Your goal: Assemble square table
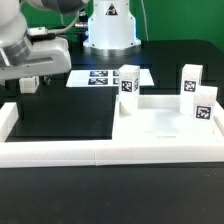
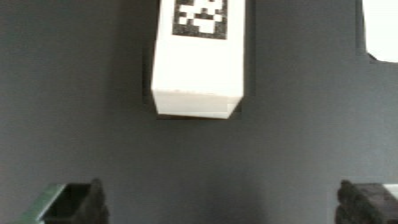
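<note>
While the build looks only partly done, the square tabletop [image 1: 165, 128] lies at the right of the exterior frame against the long white border wall [image 1: 60, 152], a smooth, moulded white plastic tray with raised edges. 3 leg blocks stand on it: 1 at its upper left [image 1: 128, 80], 1 at the upper right [image 1: 191, 76] and 1 nearer the lower right [image 1: 204, 103], each a matte white rectangular post with a black-and-white tag; whether they are seated in sockets cannot be told. By that count, 1 leg remains to be fitted, and the wrist view shows a loose leg block [image 2: 198, 55] lying flat on the dark, dull table surface [image 2: 71, 110], its tag facing up. Behind, the marker board [image 1: 100, 78] lies flat at upper centre. At upper left, the arm's gripper [image 2: 222, 203] hangs above the table with its 2 dark fingers spread wide and nothing between them, the loose leg just beyond the fingertips [image 2: 77, 203].
</note>
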Motion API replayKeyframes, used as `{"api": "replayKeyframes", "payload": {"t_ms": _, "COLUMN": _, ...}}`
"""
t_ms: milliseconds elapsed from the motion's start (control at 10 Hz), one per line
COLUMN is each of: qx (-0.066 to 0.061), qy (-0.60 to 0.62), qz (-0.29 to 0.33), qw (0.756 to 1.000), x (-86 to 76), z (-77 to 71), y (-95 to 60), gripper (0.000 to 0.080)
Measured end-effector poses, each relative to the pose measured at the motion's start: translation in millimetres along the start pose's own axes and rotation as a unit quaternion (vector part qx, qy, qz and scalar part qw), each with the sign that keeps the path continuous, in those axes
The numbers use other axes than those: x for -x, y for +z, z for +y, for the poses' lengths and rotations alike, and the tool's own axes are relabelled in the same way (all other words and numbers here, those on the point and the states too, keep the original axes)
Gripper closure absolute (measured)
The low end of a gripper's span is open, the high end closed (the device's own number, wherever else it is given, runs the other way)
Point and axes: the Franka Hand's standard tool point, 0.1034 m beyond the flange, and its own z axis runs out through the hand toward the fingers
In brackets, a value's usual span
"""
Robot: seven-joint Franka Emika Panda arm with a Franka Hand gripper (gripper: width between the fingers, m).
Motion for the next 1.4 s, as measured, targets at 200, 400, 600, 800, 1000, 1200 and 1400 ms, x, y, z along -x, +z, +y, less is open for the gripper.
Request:
{"api": "replayKeyframes", "payload": {"t_ms": 200, "qx": 0.008, "qy": 0.007, "qz": -0.07, "qw": 0.998, "x": 9.1, "z": -2.6, "y": 4.7, "gripper": 0.0151}}
{"api": "replayKeyframes", "payload": {"t_ms": 400, "qx": 0.008, "qy": 0.006, "qz": -0.07, "qw": 0.997, "x": 6.9, "z": -1.6, "y": 5.3, "gripper": 0.0151}}
{"api": "replayKeyframes", "payload": {"t_ms": 600, "qx": 0.008, "qy": 0.006, "qz": -0.073, "qw": 0.997, "x": 8.2, "z": -1.7, "y": 7.3, "gripper": 0.0151}}
{"api": "replayKeyframes", "payload": {"t_ms": 800, "qx": 0.0, "qy": 0.008, "qz": -0.088, "qw": 0.996, "x": 17.2, "z": -3.5, "y": 27.4, "gripper": 0.0151}}
{"api": "replayKeyframes", "payload": {"t_ms": 1000, "qx": -0.006, "qy": 0.008, "qz": -0.1, "qw": 0.995, "x": 28.4, "z": -8.0, "y": 50.0, "gripper": 0.0151}}
{"api": "replayKeyframes", "payload": {"t_ms": 1200, "qx": -0.006, "qy": 0.008, "qz": -0.099, "qw": 0.995, "x": 27.7, "z": -7.6, "y": 48.8, "gripper": 0.016}}
{"api": "replayKeyframes", "payload": {"t_ms": 1400, "qx": -0.006, "qy": 0.008, "qz": -0.099, "qw": 0.995, "x": 27.7, "z": -7.5, "y": 49.1, "gripper": 0.0317}}
